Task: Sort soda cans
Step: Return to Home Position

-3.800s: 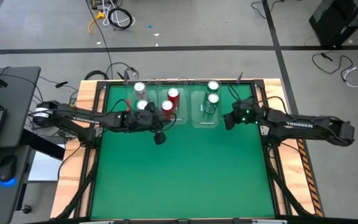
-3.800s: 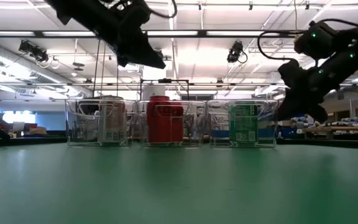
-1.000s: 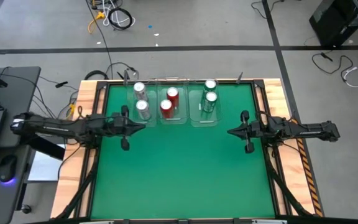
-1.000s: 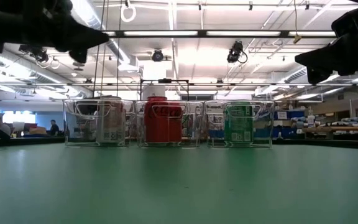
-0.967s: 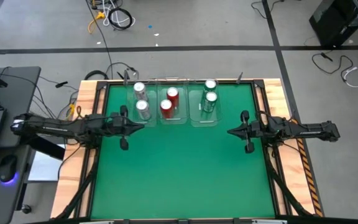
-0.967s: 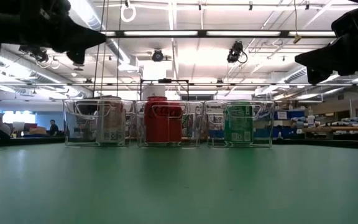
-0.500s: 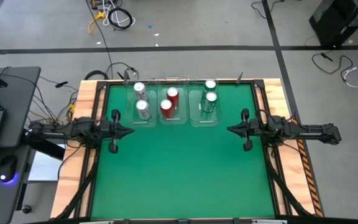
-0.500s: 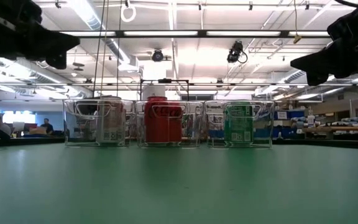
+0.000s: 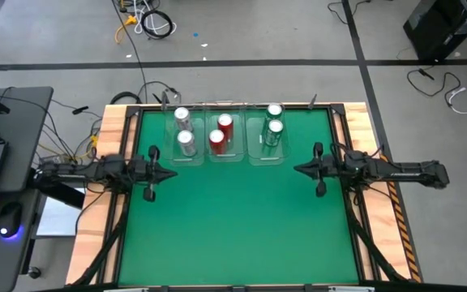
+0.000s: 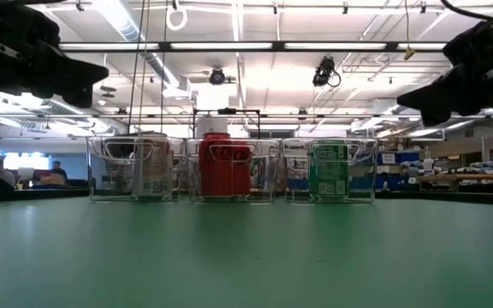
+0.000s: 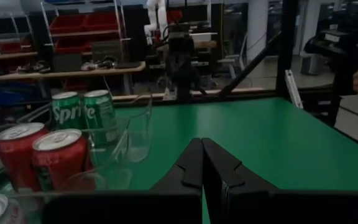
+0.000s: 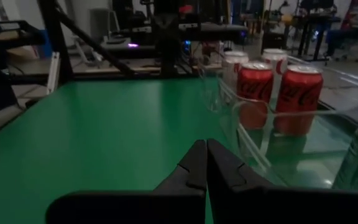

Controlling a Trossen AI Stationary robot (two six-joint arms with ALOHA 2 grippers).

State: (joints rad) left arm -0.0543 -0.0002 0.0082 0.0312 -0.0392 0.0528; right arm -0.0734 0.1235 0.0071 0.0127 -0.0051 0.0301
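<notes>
Well, nearest to us the green counter (image 9: pixel 233 227) stretches between the two arms. A little farther in, the left hand (image 9: pixel 171 173) hangs high over its left side with the fingers pressed together on nothing. The right hand (image 9: pixel 297 169) hangs over the right side in the same way, fingers meeting and holding nothing. The two point toward each other, well apart. Beyond them, along the far edge of the counter, we see the clear bins (image 10: pixel 266 171) standing side by side in a row, and all the cans are inside them. The silver cans (image 9: pixel 186 139) stand upright in the left bin, the red cans (image 9: pixel 217 139) in the middle one and the green cans (image 9: pixel 275 128) in the right one, each pair one behind the other. We judge the sorting itself to be finished, since every colour has a bin of its own. The step in hand, as we read it, is the arms' withdrawal to their resting pose. That calls for no grasp at all: each arm needs only to fold down at its own side. It should keep its pinched fingers away from the bins' near walls so that nothing gets nudged out of line.
</notes>
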